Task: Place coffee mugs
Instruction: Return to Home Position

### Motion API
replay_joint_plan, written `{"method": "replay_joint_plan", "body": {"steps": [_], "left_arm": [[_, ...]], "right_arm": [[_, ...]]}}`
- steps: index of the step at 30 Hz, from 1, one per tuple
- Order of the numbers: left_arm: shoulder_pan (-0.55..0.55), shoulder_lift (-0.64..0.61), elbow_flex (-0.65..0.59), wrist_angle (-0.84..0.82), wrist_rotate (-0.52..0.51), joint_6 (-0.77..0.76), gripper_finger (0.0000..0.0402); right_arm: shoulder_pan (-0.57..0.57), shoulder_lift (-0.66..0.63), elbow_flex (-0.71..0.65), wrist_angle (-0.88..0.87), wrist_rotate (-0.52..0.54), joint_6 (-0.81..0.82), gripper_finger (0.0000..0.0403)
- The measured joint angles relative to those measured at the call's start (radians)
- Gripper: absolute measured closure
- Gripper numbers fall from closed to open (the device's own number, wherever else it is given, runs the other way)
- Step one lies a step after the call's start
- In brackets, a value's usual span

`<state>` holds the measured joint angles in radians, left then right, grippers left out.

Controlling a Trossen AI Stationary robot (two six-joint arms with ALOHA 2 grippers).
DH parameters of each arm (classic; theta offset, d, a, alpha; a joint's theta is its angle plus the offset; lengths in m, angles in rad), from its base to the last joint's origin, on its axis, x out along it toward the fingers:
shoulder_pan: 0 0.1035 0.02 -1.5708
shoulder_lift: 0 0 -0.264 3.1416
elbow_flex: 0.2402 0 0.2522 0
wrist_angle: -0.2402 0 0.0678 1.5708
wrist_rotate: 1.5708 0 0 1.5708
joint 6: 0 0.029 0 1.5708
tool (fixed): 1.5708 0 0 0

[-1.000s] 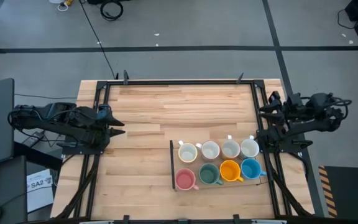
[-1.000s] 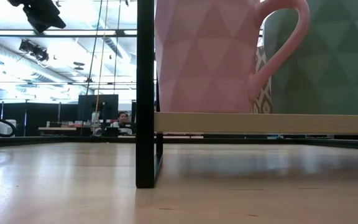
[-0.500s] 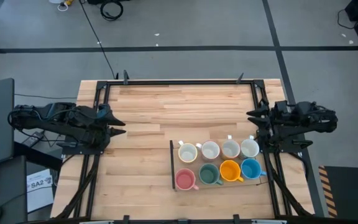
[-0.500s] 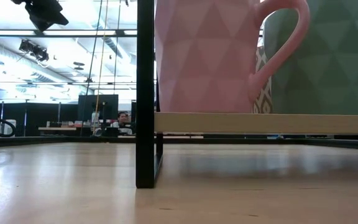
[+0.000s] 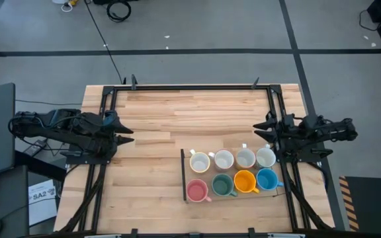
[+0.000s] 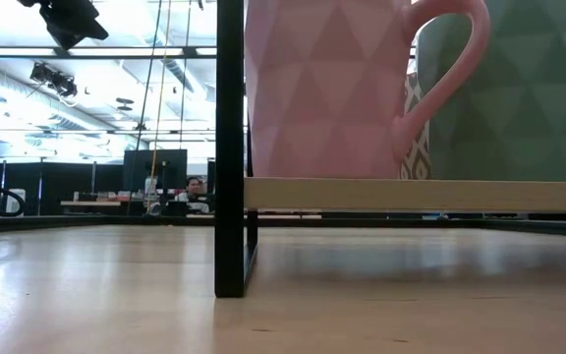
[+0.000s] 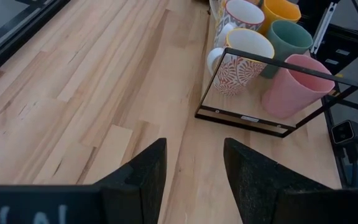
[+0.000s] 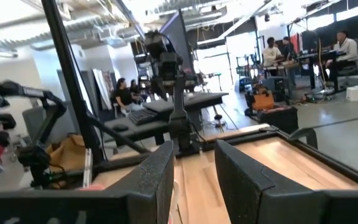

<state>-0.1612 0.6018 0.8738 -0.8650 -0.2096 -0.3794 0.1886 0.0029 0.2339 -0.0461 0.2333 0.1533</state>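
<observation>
Inspection of the table (image 5: 177, 112), high view: eight coffee mugs stood in two rows of four inside a black rack (image 5: 182, 175) at the lower right of centre. The upper row held the four white mugs (image 5: 223, 159). The lower row ran, from picture left to picture right, pink mug (image 5: 197, 191), green mug (image 5: 223, 185), orange mug (image 5: 244, 181), blue mug (image 5: 266, 179). All stood upright, mouths up, neighbours close together.

The left gripper (image 5: 126, 135) lay at the left middle of the frame, over the table's left margin, well apart from the rack. In the left wrist view its fingers (image 7: 148, 168) were spread, with bare wood showing between them and nothing held.

The right gripper (image 5: 262, 129) lay at the right middle of the frame, just above the right end of the white row as pictured. In the right wrist view its fingers (image 8: 157, 171) were likewise parted and empty.

Low view: the pink mug filled the upper centre, seated on a pale shelf board (image 6: 421, 194), its handle turned towards the green mug at the right edge. A sliver of a patterned mug (image 6: 411, 138) showed between them. A black upright post (image 6: 230, 147) of the rack stood on the table left of the pink mug.
</observation>
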Motion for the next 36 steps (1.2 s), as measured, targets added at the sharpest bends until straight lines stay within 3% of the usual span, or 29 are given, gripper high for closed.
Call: {"method": "replay_joint_plan", "body": {"steps": [17, 24, 36], "left_arm": [[0.000, 0.000, 0.000, 0.000, 0.000, 0.000, 0.0235], [0.000, 0.000, 0.000, 0.000, 0.000, 0.000, 0.0235], [0.000, 0.000, 0.000, 0.000, 0.000, 0.000, 0.0235]], "right_arm": [[-0.052, 0.000, -0.221, 0.280, 0.000, -0.026, 0.0280], [-0.100, 0.000, -0.228, 0.283, -0.018, -0.053, 0.0280], [-0.159, 0.000, -0.228, 0.117, -0.018, -0.034, 0.0280]]}}
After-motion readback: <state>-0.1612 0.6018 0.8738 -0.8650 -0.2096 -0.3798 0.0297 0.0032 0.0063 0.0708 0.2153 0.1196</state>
